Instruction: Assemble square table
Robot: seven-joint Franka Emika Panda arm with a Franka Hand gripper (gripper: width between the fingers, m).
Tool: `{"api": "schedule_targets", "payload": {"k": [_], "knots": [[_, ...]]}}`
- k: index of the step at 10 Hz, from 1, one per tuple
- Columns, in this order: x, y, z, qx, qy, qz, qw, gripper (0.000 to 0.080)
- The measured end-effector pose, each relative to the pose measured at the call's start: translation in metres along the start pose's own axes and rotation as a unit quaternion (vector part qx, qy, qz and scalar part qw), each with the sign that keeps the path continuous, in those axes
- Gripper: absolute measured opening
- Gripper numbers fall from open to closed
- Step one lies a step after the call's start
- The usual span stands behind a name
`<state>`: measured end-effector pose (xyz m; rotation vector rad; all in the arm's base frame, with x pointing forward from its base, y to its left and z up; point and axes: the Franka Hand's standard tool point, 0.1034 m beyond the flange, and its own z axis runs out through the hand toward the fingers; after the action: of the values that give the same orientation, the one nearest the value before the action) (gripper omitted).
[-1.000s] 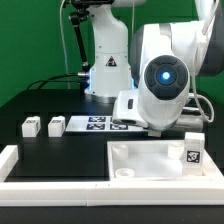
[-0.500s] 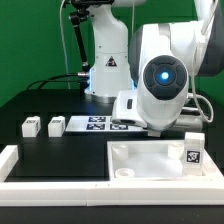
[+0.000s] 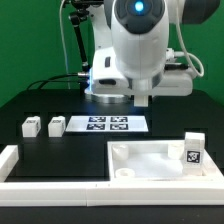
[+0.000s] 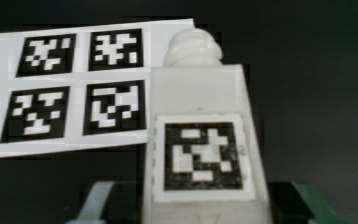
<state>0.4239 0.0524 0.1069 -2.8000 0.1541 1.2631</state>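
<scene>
In the wrist view my gripper [image 4: 202, 205] is shut on a white leg block [image 4: 197, 120] with a black-and-white tag and a threaded tip. I hold it above the marker board [image 4: 78, 85]. In the exterior view the gripper [image 3: 146, 98] hangs over the marker board [image 3: 104, 124], and the arm mostly hides the held leg. The white square tabletop [image 3: 150, 162] lies at the front right. A tagged leg block [image 3: 192, 149] stands at its right corner. Two more leg blocks [image 3: 30, 126] [image 3: 56, 125] stand on the black mat at the exterior view's left.
A long white border rail [image 3: 55, 171] runs along the front edge and turns up at the exterior view's left. The robot base [image 3: 108, 70] and cables stand behind the marker board. A green wall lies beyond.
The arm has risen and moved from behind the tabletop, by the marker board's right end, to over the marker board. The tabletop and the standing leg block have not moved.
</scene>
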Motion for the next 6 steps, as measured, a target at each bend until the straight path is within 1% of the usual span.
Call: {"api": "schedule_targets", "payload": {"k": [1,3,4,5,6], "knots": [[0.003,-0.002,-0.001,-0.002,0.036,-0.001,0.999,0.029],[0.009,-0.004,-0.006,0.004,0.136,-0.008,0.991,0.029],[0.016,-0.003,-0.012,0.004,0.163,-0.013,0.987,0.029],[0.027,-0.001,-0.033,0.006,0.205,-0.023,0.979,0.029],[0.034,0.002,-0.058,0.008,0.256,-0.034,0.966,0.029]]}}
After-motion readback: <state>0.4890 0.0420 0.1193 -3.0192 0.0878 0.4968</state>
